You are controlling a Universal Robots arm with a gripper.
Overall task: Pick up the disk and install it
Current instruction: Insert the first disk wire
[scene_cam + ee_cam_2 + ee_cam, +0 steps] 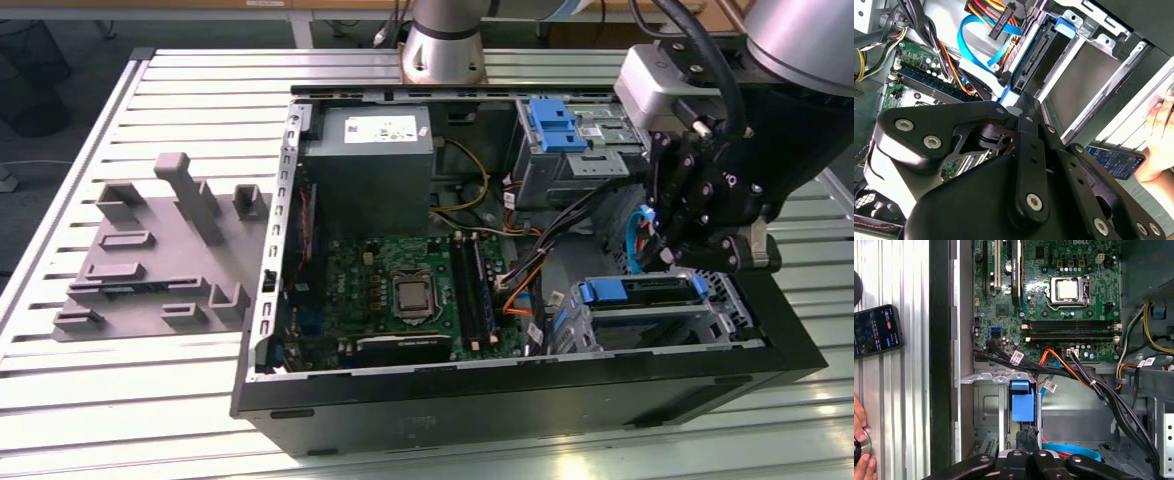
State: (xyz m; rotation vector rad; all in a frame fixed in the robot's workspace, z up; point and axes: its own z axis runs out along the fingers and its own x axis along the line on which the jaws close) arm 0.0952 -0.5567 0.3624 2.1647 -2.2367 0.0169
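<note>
The disk (641, 293) lies in the metal drive cage (721, 320) at the case's front corner, on the exterior view's right, with its blue rail facing the motherboard. In the second wrist view the disk's (1034, 55) dark connector edge and blue rail show inside the cage. The first wrist view shows the disk's blue end (1021, 401). My gripper (671, 262) hangs just above the disk's inner end. Its fingers look closed together, the gripper's tip (1015, 97) right at the blue rail's end. In the first wrist view my gripper (1027, 434) stands just beside the blue end.
The open computer case (534, 395) holds a motherboard (400, 290), a grey power supply (367, 165), a bare blue bracket (551, 122) and loose cables (979, 40). A grey fixture (147, 250) lies outside. A person's hand (859, 440) and a phone (876, 330) rest beside the case.
</note>
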